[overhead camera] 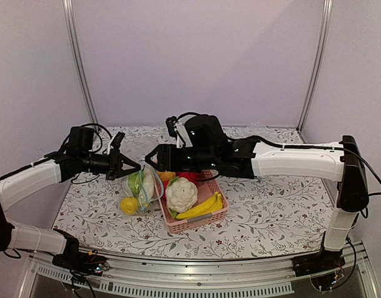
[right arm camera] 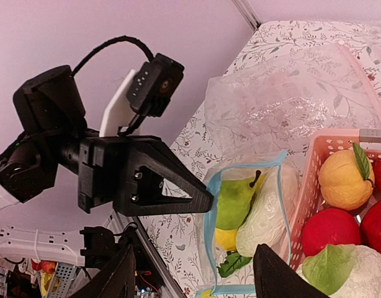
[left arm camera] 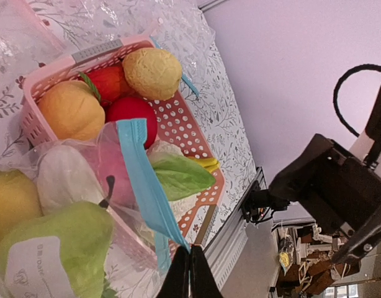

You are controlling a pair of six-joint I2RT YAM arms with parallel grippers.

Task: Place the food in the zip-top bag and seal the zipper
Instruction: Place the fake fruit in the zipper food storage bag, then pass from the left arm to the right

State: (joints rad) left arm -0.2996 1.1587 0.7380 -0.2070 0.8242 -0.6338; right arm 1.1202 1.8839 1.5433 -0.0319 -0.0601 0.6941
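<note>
Top view, zip-top bag [overhead camera: 141, 187]: laid on the tabletop [overhead camera: 271, 205], hard against the left wall of the pink basket [overhead camera: 200, 226]
Top view, food: green fruit [overhead camera: 134, 182], white piece [overhead camera: 149, 184] and yellow fruit [overhead camera: 129, 204] are all seen inside the film
Top view, tools: the left tool [overhead camera: 136, 166] is set at the bag's far end; the right tool [overhead camera: 149, 156] is held just above it, near the left one
Left wrist view, left tool: its fingertips are closed flat together, with the zipper [left arm camera: 144, 180] pinched between them
Left wrist view, zipper axis: the blue strip is run straight away from the fingertips across the bag, roughly along the basket wall
Right wrist view, right tool: its fingers are spread wide and nothing is held; the bag is seen below the gap
Right wrist view, bag mouth: the strip is seen as an open loop around the food, so the mouth is judged to be turned upward and unsealed
Risk, seal: the lips could be pressed together out of line, or film caught between them, if the right tool is closed off the strip
Risk, spill: if the left pinch slips, the raised edge would slump and a round fruit could roll out
Risk, basket: the basket wall could be struck by the right tool, since the bag lies so close to it
</note>
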